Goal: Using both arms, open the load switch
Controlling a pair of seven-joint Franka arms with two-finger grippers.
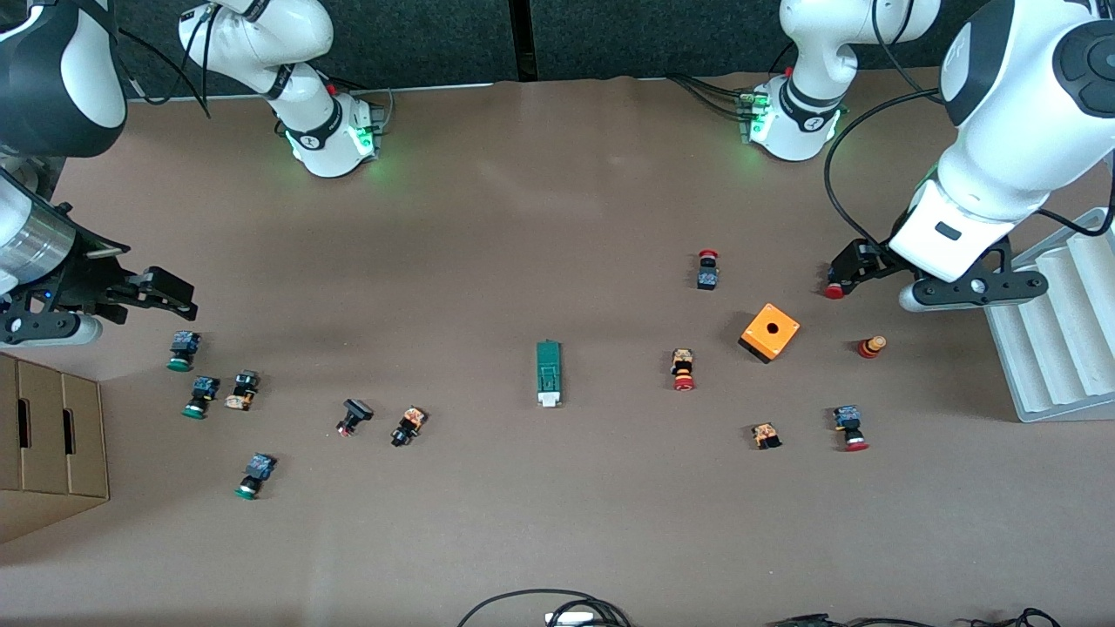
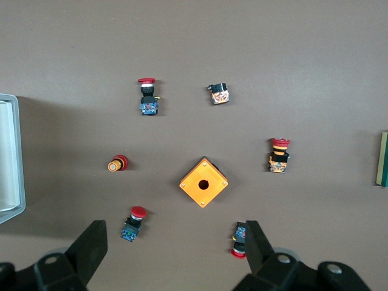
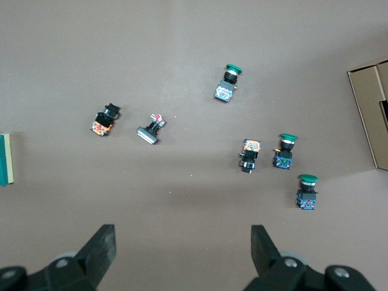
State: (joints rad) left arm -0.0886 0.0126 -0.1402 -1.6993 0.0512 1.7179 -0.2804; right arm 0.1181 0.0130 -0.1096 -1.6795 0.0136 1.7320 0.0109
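Load switch (image 1: 548, 373) lies mid-table, white end at six o'clock. Left gripper (image 2: 176, 251) hovers spread above the orange cube (image 1: 769, 332); right gripper (image 3: 182, 251) spread above green buttons (image 1: 182, 350).

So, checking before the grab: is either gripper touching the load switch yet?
Apart. The front view shows the load switch alone mid-table, the left gripper and right gripper open, up over the table's two ends.

load switch (image 1: 548, 373): flat on the surface (image 1: 557, 218), mid-way between the two arms' ends.
cube with a hole (image 1: 769, 332): toward the left arm's end from the load switch, slightly farther from the front camera.
cardboard box (image 1: 48, 435): well apart from the load switch, at the right arm's end.
ribbed tray (image 1: 1058, 322): at the left arm's end, well apart from the load switch.
left end effector (image 1: 858, 274): over the surface near the cube, toward the left arm's end from the load switch.
right end effector (image 1: 161, 292): over the surface toward the right arm's end from the load switch.
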